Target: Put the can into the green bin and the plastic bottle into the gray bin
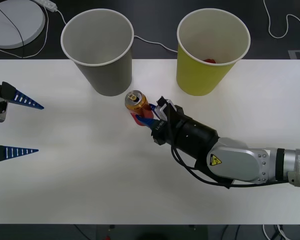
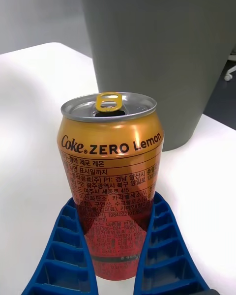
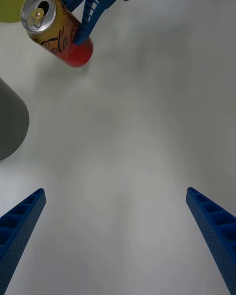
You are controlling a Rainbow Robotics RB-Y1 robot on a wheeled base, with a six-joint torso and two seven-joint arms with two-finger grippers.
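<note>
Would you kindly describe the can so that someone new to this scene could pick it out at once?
On the white table, look just in front of the gray bin, to the left of the green bin. There the right end effector grips the can. It is far smaller than either cup, red below, gold-orange above, with a silver pull-tab top.

**Where I work: a white bench over a dark floor**

My bench (image 1: pixel 65 170) is plain matte white, evenly lit, with only soft shadows. Past its far edge I see dark floor (image 1: pixel 155 25). A round white disc (image 1: pixel 12 22) lies there at my far left, a dark cord crossing it. White cables (image 1: pixel 282 27) snake over the floor at my far right and between.
</note>
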